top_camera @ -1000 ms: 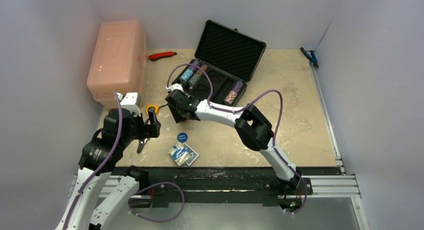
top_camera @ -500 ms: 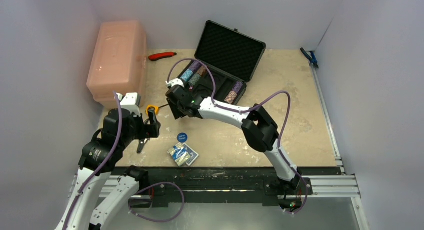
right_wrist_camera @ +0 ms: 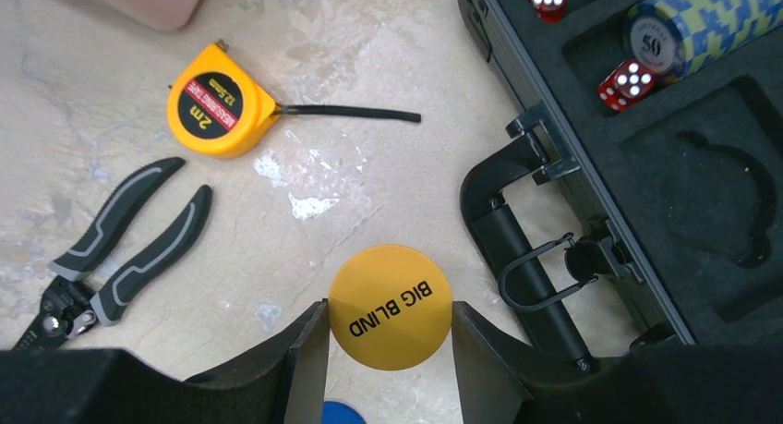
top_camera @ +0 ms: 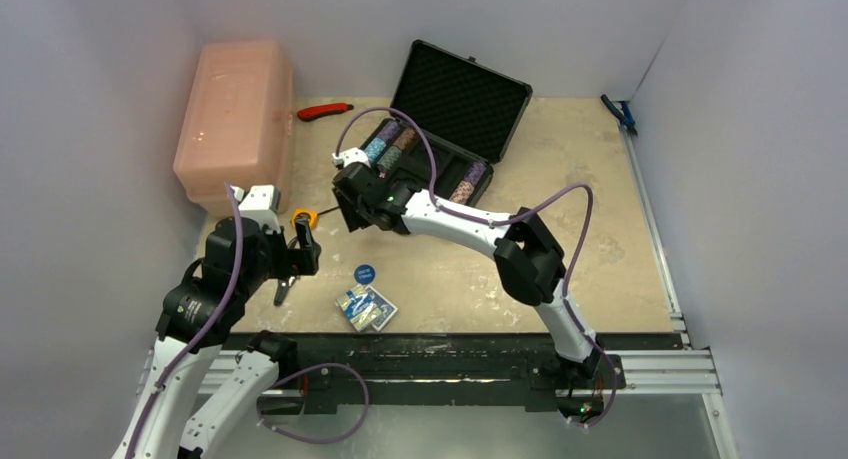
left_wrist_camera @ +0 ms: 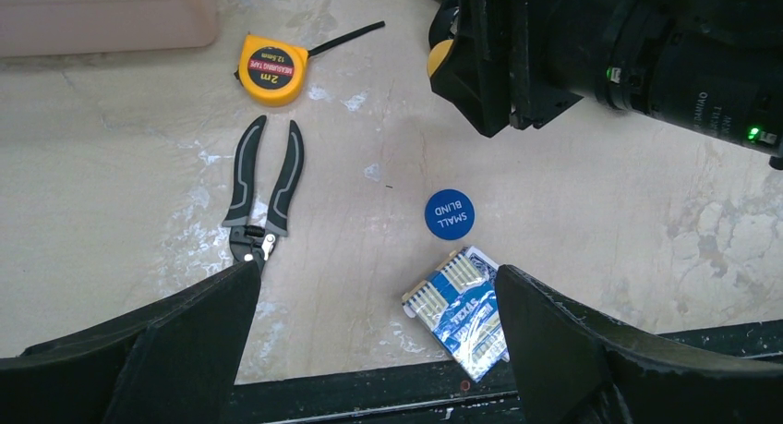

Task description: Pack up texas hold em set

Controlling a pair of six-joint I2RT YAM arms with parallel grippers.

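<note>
The black foam-lined case point(top_camera: 452, 104) lies open at the back, with chip stacks point(top_camera: 388, 151) in its slots; the right wrist view shows its front wall point(right_wrist_camera: 665, 193), handle point(right_wrist_camera: 522, 258), a chip stack point(right_wrist_camera: 702, 22) and red dice point(right_wrist_camera: 620, 84). My right gripper point(top_camera: 355, 201) is shut on a yellow "BIG BLIND" disc point(right_wrist_camera: 391, 306), held above the table just left of the handle. The blue "SMALL BLIND" disc point(left_wrist_camera: 450, 213) and the blue-white card deck point(left_wrist_camera: 464, 308) lie near the front edge. My left gripper point(left_wrist_camera: 374, 295) is open and empty to the left of them.
A yellow tape measure point(left_wrist_camera: 272, 68) and black pliers point(left_wrist_camera: 263, 188) lie left of the discs. The pink translucent box point(top_camera: 235, 119) stands at the back left. A red knife point(top_camera: 325, 110) lies to the right of it, and a blue tool point(top_camera: 620, 114) at the far right.
My right gripper has risen a little with the yellow disc, beside the case's front left corner. The left arm has not moved.
</note>
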